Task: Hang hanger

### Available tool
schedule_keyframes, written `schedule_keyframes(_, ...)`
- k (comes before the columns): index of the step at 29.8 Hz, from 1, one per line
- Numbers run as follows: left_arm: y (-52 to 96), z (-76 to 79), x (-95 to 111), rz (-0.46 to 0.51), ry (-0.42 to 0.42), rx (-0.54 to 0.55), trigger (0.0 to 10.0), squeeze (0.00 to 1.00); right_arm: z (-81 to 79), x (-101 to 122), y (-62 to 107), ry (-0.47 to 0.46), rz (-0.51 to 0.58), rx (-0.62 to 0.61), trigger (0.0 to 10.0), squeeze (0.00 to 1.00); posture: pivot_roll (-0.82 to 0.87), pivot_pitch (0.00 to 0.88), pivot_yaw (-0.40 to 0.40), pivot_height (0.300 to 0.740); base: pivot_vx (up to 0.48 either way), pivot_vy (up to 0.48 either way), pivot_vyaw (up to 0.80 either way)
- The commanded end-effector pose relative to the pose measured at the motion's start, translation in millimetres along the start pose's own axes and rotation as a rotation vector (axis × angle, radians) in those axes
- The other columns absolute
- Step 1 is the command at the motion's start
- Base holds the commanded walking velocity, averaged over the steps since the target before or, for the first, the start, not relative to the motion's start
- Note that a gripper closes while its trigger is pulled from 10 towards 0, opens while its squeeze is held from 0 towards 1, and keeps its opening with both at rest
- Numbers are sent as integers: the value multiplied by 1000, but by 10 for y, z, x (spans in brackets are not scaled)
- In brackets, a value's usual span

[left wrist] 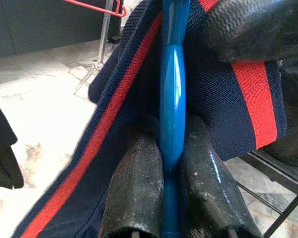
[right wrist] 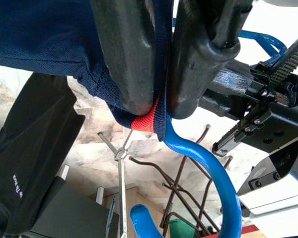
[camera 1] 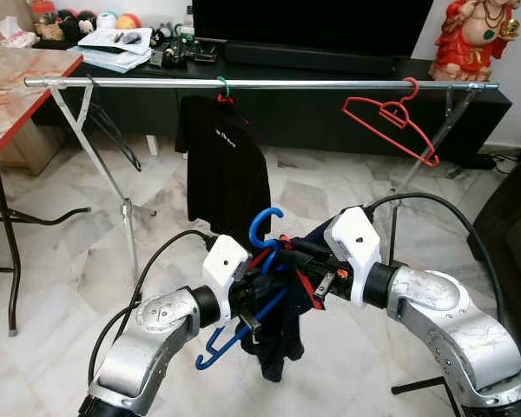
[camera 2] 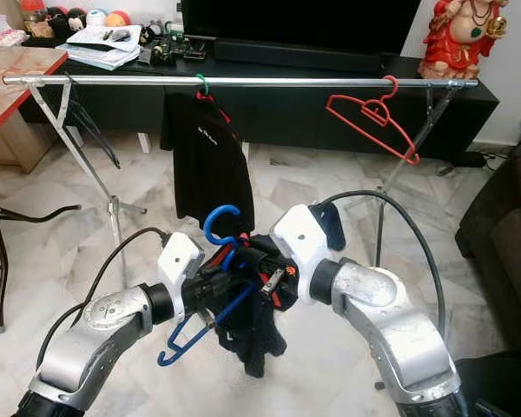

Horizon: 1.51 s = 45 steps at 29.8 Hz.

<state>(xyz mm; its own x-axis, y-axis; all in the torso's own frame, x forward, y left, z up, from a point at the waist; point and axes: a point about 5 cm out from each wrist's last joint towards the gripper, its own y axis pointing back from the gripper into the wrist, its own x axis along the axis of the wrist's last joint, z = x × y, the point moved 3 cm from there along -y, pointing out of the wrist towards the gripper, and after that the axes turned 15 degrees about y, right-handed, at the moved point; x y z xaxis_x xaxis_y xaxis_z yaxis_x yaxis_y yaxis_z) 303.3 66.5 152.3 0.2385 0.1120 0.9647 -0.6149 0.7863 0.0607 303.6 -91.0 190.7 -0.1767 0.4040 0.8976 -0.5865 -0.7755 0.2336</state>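
Observation:
A blue plastic hanger (camera 1: pixel 265 228) carries a navy garment with red stripes (camera 1: pixel 278 343), held low in front of me between both arms. My left gripper (camera 1: pixel 253 294) is shut on the hanger's blue bar (left wrist: pixel 173 99), fingers (left wrist: pixel 134 188) pressed on either side. My right gripper (camera 1: pixel 302 262) is shut on the garment's red-trimmed edge (right wrist: pixel 148 119), just beside the blue hook (right wrist: pixel 208 163). Ahead and higher runs a silver rail (camera 1: pixel 313 84). On it hang a black shirt (camera 1: pixel 226 165) and an empty red hanger (camera 1: pixel 391 117).
The rail stands on crossed metal legs (camera 1: pixel 100 165) over a marble floor. A red-edged table (camera 1: pixel 17 87) is at the left, a dark TV console (camera 1: pixel 330 113) behind the rail, a dark sofa (camera 1: pixel 512 234) at the right. Rail space lies between shirt and red hanger.

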Motion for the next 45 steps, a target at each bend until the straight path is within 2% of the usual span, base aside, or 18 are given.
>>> schedule_keyframes(1, -7, 49, 49, 28, 2, -18, 10000, 0, -13, 49, 7, 31, 0, 15, 10000, 1000, -29, 152, -75, 740, 0, 0, 0)
schedule_keyframes(8, -15, 6, 67, 48, 12, 11, 10000, 0, 6, -59, 32, 97, -85, 9, 10000, 1000, -35, 156, -76, 740, 0, 0, 0)
schedule_keyframes(18, -36, 4, 87, 71, 22, 15, 10000, 0, -39, -52, 49, 124, -100, 40, 10000, 1000, -40, 156, -79, 740, 0, 0, 0)
schedule_keyframes(24, -33, -33, 99, 87, 21, 41, 10000, 0, -92, -82, 132, 165, -145, 71, 10000, 1000, -43, 157, -82, 740, 0, 0, 0)
schedule_keyframes(27, -16, -68, 88, 86, 23, 53, 10000, 0, -114, -83, 227, 211, -176, 93, 10000, 1000, -48, 158, -81, 740, 0, 0, 0)
schedule_keyframes(28, -11, -78, 81, 84, 23, 56, 10000, 0, -109, -79, 256, 217, -181, 95, 10000, 961, -51, 158, -82, 740, 0, 0, 0)
schedule_keyframes(29, -3, -95, 68, 80, 22, 62, 10000, 0, -82, -78, 303, 226, -191, 89, 10000, 0, -52, 157, -83, 740, 0, 0, 0)
schedule_keyframes(32, 12, -115, 36, 62, 10, 67, 10000, 0, 33, -101, 384, 246, -227, 44, 10000, 0, -55, 156, -83, 740, 0, 0, 0)
schedule_keyframes(33, 28, -114, 9, 46, 0, 60, 10000, 0, 199, -95, 467, 253, -249, -26, 10000, 0, -54, 156, -82, 740, 0, 0, 0)
schedule_keyframes(35, 46, -119, -5, 37, -4, 55, 10000, 0, 323, -75, 526, 257, -254, -73, 10000, 0, -57, 155, -82, 740, 0, 0, 0)
schedule_keyframes(36, 75, -127, -25, 21, -19, 48, 10000, 0, 494, -60, 603, 273, -272, -134, 10000, 0, -58, 154, -82, 740, 0, 0, 0)
schedule_keyframes(39, 101, -122, -67, -9, -36, 31, 10000, 0, 685, -60, 682, 301, -297, -204, 10000, 0, -53, 152, -84, 740, 0, 0, 0)
schedule_keyframes(41, 139, -79, -120, -50, -39, -15, 10000, 0, 867, -1, 716, 341, -255, -256, 10000, 0, -53, 152, -84, 740, 0, 0, 0)
schedule_keyframes(43, 157, -55, -145, -76, -47, -40, 10000, 0, 835, 47, 676, 347, -187, -200, 10000, 0, -49, 151, -83, 740, 0, 0, 0)
schedule_keyframes(44, 170, -25, -156, -90, -58, -69, 10000, 0, 697, 82, 634, 359, -104, -75, 10000, 0, -52, 150, -84, 740, 0, 0, 0)
schedule_keyframes(45, 174, -15, -159, -94, -60, -79, 10000, 0, 649, 88, 627, 370, -83, -33, 10000, 0, -52, 150, -84, 740, 0, 0, 0)
